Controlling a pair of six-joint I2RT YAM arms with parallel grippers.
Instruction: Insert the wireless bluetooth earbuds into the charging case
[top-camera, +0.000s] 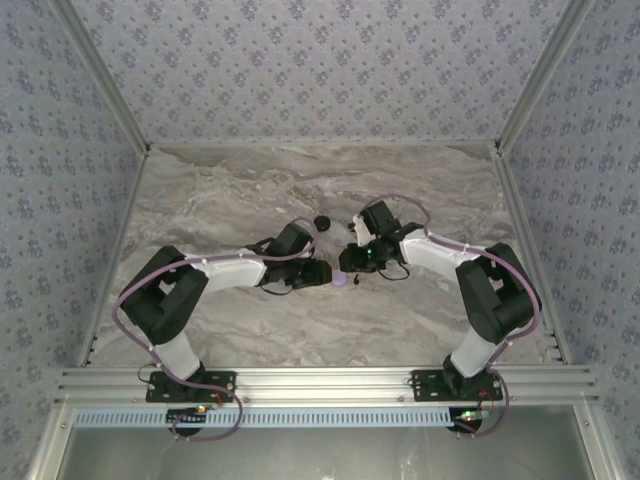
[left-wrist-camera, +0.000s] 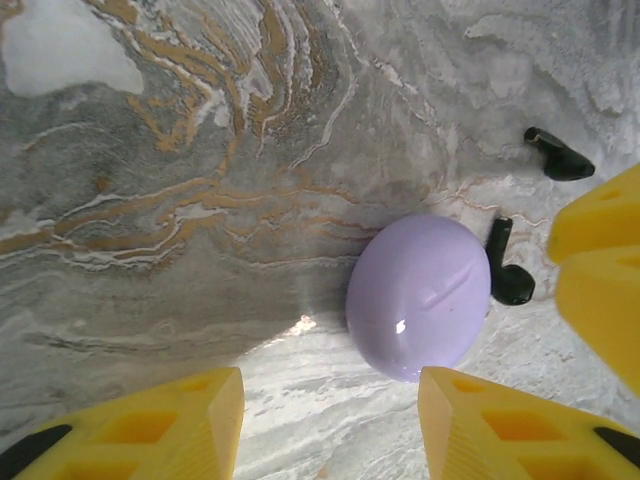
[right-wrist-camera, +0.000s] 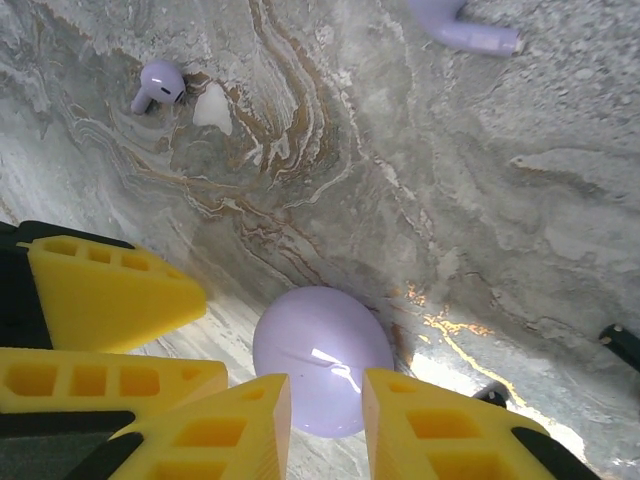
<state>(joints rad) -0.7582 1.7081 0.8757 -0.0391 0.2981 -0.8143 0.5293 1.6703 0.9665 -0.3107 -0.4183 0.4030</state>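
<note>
A lilac oval charging case (left-wrist-camera: 420, 295), lid closed, lies on the marble table (top-camera: 250, 200) between both grippers. Two black earbuds (left-wrist-camera: 508, 270) (left-wrist-camera: 560, 157) lie just past it, the nearer one just off its edge. My left gripper (left-wrist-camera: 330, 430) is half open with the case just ahead of its right finger (left-wrist-camera: 510, 430). My right gripper (right-wrist-camera: 327, 420) is open by a narrow gap and hovers over the near edge of the case (right-wrist-camera: 322, 355). From above, the case (top-camera: 343, 280) sits between the left gripper (top-camera: 315, 272) and the right gripper (top-camera: 352, 262).
Two lilac earbuds (right-wrist-camera: 158, 83) (right-wrist-camera: 465, 30) lie farther out on the marble. A black round puck (top-camera: 322, 222) sits behind the grippers. The left gripper's yellow fingers (right-wrist-camera: 100, 295) crowd the left of the right wrist view. Patterned walls enclose the table.
</note>
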